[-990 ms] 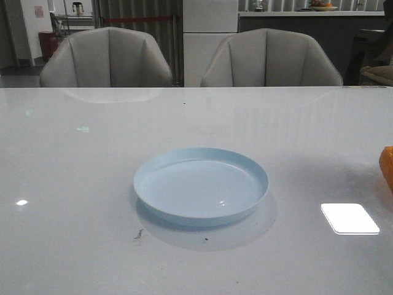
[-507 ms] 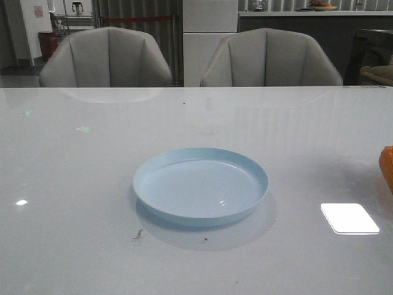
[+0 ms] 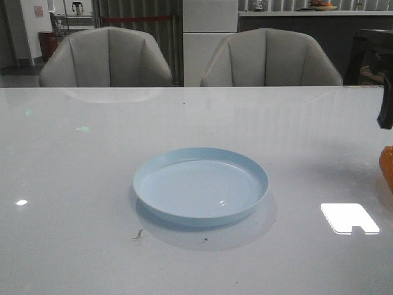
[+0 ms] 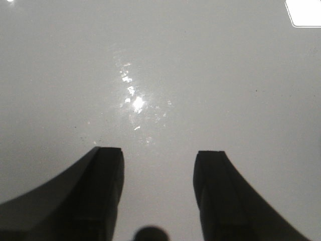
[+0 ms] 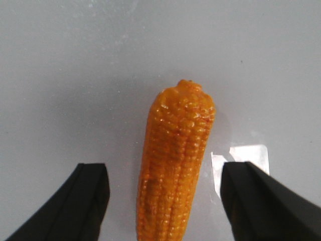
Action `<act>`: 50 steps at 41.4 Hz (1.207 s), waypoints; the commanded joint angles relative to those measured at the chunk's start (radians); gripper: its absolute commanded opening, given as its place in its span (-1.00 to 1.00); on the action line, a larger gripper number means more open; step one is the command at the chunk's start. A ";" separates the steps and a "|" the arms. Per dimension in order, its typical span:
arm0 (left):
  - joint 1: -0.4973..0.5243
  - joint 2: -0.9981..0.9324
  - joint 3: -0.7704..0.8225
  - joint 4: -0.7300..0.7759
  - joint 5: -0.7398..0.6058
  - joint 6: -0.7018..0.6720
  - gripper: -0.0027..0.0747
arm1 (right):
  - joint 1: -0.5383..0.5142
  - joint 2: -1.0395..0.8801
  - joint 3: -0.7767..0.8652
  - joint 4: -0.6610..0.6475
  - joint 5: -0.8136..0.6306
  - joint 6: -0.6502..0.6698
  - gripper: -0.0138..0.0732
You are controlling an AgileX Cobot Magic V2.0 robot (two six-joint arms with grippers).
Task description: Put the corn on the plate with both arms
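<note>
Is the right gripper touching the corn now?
Apart. The right wrist view shows bare table between the corn and each finger of the open right gripper.

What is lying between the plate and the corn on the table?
Nothing: in the front view only bare table with a bright light reflection separates the plate from the corn.

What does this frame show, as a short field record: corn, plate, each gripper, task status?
corn: glossy orange tapered corn cob lying on the white table, at the right edge of the front view, apart from the plate
plate: round pale blue shallow plate, mid-table, nothing on it
right gripper: open, fingers either side of the cob, not touching it
left gripper: open, over bare table, holding nothing
status: corn not yet grasped
</note>
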 commanded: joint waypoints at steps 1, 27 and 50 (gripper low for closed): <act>0.000 -0.030 -0.027 -0.008 -0.071 -0.011 0.06 | -0.004 0.022 -0.077 -0.010 0.031 0.003 0.61; 0.000 -0.030 -0.027 -0.008 -0.071 -0.011 0.06 | -0.004 0.154 -0.100 -0.010 0.053 0.011 0.40; 0.000 -0.030 -0.027 -0.008 -0.071 -0.011 0.06 | 0.042 0.137 -0.260 -0.002 0.145 -0.095 -0.60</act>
